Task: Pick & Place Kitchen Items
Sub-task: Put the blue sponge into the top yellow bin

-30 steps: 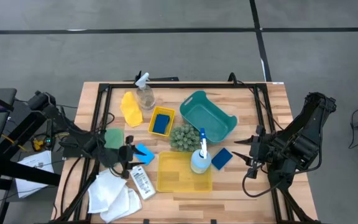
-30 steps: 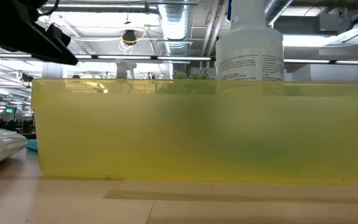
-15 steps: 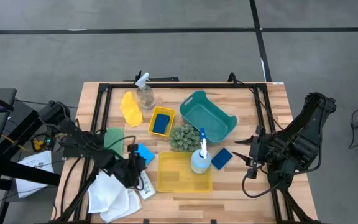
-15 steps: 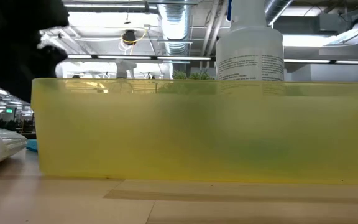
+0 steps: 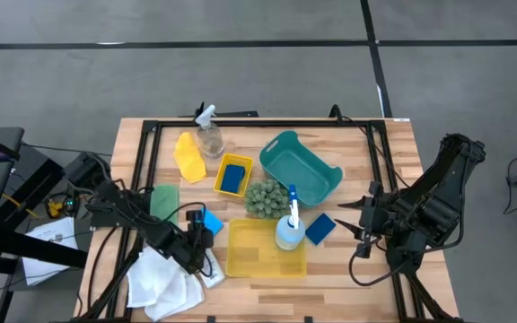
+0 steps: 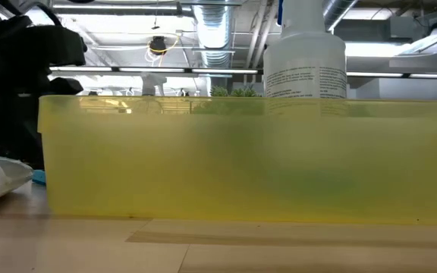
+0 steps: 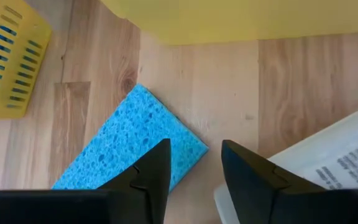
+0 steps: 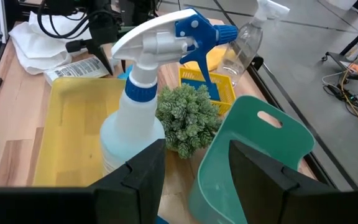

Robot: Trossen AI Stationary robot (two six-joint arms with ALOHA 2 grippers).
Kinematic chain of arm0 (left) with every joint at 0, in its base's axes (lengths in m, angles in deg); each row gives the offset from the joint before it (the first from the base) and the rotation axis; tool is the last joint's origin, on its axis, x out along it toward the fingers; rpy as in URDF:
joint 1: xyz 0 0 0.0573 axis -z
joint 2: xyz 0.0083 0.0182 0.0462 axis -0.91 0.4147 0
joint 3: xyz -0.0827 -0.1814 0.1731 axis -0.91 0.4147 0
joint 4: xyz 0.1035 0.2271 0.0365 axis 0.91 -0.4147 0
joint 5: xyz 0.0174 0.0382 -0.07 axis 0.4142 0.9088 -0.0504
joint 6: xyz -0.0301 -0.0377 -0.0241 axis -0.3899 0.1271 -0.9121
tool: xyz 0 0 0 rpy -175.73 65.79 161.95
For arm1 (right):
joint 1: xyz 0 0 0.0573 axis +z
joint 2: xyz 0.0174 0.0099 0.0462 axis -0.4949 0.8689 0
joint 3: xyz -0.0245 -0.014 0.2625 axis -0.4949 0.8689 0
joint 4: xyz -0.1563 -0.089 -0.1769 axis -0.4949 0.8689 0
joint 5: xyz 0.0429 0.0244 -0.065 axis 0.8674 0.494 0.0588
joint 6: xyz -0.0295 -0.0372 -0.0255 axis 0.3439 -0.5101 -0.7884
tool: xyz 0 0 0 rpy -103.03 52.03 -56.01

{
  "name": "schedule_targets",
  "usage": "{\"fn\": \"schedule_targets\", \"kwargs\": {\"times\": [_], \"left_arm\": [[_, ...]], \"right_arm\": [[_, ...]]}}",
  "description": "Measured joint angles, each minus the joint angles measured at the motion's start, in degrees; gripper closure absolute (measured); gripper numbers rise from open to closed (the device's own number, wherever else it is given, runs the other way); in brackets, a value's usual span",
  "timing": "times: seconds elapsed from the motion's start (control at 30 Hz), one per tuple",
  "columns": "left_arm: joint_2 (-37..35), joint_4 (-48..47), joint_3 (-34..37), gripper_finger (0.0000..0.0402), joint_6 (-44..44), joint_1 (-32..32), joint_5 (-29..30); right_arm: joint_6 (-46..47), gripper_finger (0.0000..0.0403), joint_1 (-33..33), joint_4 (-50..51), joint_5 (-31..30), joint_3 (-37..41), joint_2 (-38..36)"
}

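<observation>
The left pincer (image 7: 190,163) hangs spread just above the tabletop (image 7: 229,87), fingers straddling a blue sponge's (image 7: 135,146) corner. The right pincer (image 8: 191,163) waits, spread, holding nothing.

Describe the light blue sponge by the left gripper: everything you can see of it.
The light blue sponge is a flat rectangular block with a porous, pitted surface, looking like soft foam. It lies flat on the bare wooden table, turned diagonally, one corner pointing toward the white labelled bottle. It sits between the small slotted yellow bin and the large yellow bin, touching neither. The left gripper hovers over its corner, fingers parted, not gripping it.
</observation>
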Motion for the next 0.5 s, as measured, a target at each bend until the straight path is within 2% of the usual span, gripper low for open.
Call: {"fn": "schedule_targets", "kwargs": {"times": [0.5], "left_arm": [[1.07,0.12,0.00,0.0277,1.14,-0.80,-0.14]], "right_arm": [[0.02,0.0235,0.00,0.00,0.11,0.03,0.00]]}}
